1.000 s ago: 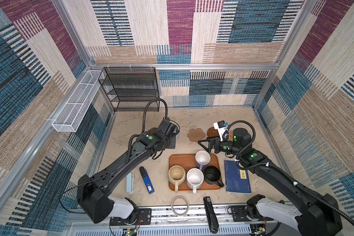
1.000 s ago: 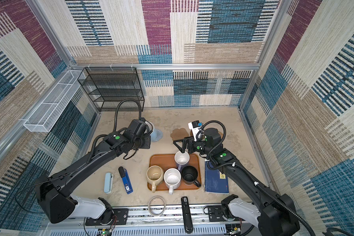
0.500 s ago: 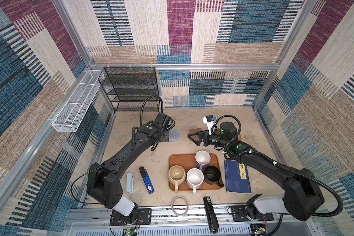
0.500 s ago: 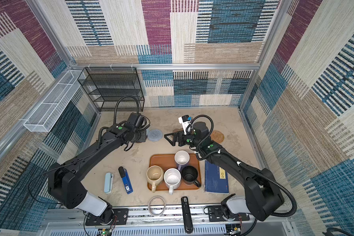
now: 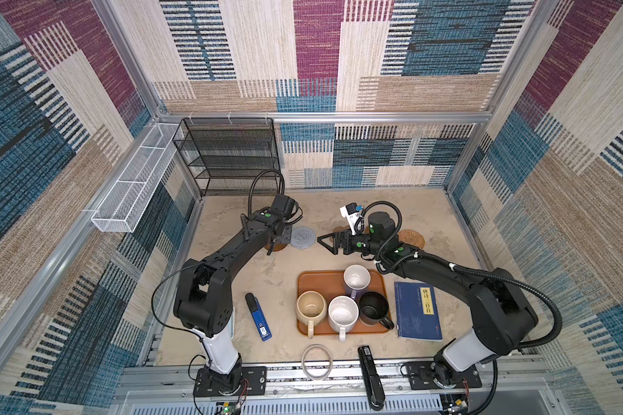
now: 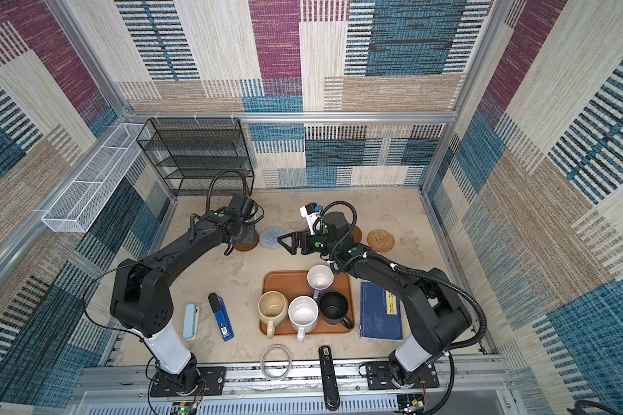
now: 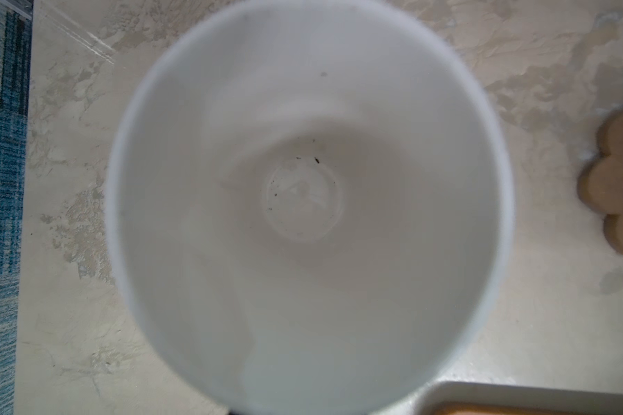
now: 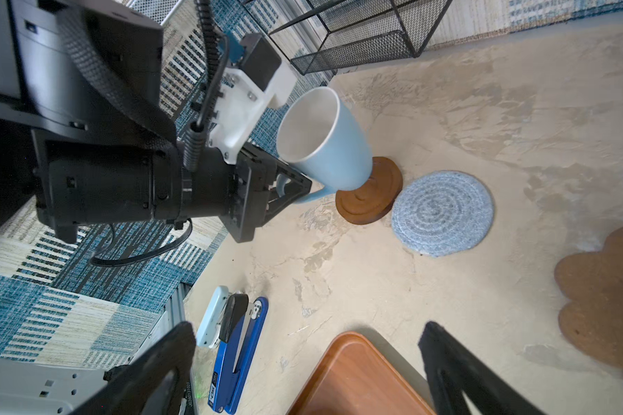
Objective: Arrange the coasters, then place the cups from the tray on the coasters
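My left gripper [image 8: 295, 183] is shut on the handle of the light blue cup [image 8: 324, 143]. The cup is tilted, and its base is still in the air above a dark brown wooden coaster [image 8: 369, 194]. Its pale inside fills the left wrist view [image 7: 303, 201]. In both top views the left wrist hides this cup. The blue-grey woven coaster [image 5: 303, 237] lies beside that disc. The rattan coaster [image 5: 410, 239] is further right, and the tan flower coaster [image 8: 608, 305] lies between them. My right gripper [image 5: 326, 242] hangs open and empty near the woven coaster. The tray [image 5: 313, 284] holds the lavender [image 5: 356, 278], beige [image 5: 310, 305], speckled white [image 5: 343, 313] and black [image 5: 373, 307] cups.
A black wire rack [image 5: 231, 154] stands at the back left, with a white wire basket [image 5: 130, 194] on the left wall. A blue stapler [image 5: 258, 316] and a pale case [image 6: 190, 321] lie left of the tray. A dark blue book [image 5: 418, 310] lies to its right. A clear ring [image 5: 316, 361] and a black bar [image 5: 369, 373] lie at the front.
My left gripper carried the blue cup back and left, uncovering the woven coaster, and now stands over the dark brown disc. My right gripper swung left, away from the tray, still open.
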`<control>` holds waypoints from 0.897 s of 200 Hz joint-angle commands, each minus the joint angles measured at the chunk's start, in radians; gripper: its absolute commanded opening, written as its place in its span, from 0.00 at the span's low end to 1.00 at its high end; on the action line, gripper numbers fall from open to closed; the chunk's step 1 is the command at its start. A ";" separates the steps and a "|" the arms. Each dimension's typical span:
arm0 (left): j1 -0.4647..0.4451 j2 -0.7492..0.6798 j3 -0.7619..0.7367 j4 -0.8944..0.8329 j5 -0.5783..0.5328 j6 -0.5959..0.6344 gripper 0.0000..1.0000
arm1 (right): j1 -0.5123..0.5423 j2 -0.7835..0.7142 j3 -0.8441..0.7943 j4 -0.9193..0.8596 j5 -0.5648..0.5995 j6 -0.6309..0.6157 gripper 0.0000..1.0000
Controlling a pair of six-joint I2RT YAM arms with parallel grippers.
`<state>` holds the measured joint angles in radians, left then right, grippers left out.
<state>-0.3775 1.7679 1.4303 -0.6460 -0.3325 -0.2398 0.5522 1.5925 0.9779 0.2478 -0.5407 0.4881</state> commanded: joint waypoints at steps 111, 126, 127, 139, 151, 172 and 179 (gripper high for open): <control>0.055 0.107 0.002 0.110 0.023 0.016 0.00 | 0.011 0.055 0.017 0.055 -0.045 -0.009 1.00; 0.058 0.112 0.002 0.106 0.031 0.013 0.00 | 0.016 0.060 0.023 0.049 -0.042 -0.011 1.00; 0.057 0.112 0.002 0.106 0.032 0.013 0.00 | 0.017 0.060 0.024 0.049 -0.041 -0.010 1.00; 0.059 0.115 0.001 0.099 0.021 0.010 0.00 | 0.020 0.063 0.029 0.042 -0.039 -0.011 1.00; 0.060 0.115 -0.002 0.087 0.016 0.004 0.00 | 0.022 0.064 0.034 0.035 -0.036 -0.013 1.00; 0.061 0.108 -0.016 0.085 0.014 -0.013 0.00 | 0.026 0.063 0.041 0.028 -0.029 -0.013 1.00; 0.061 0.110 -0.013 0.079 0.016 -0.016 0.00 | 0.028 0.065 0.044 0.025 -0.028 -0.013 0.99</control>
<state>-0.3176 1.8839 1.4193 -0.5804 -0.2890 -0.2237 0.5755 1.6550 1.0092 0.2558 -0.5686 0.4839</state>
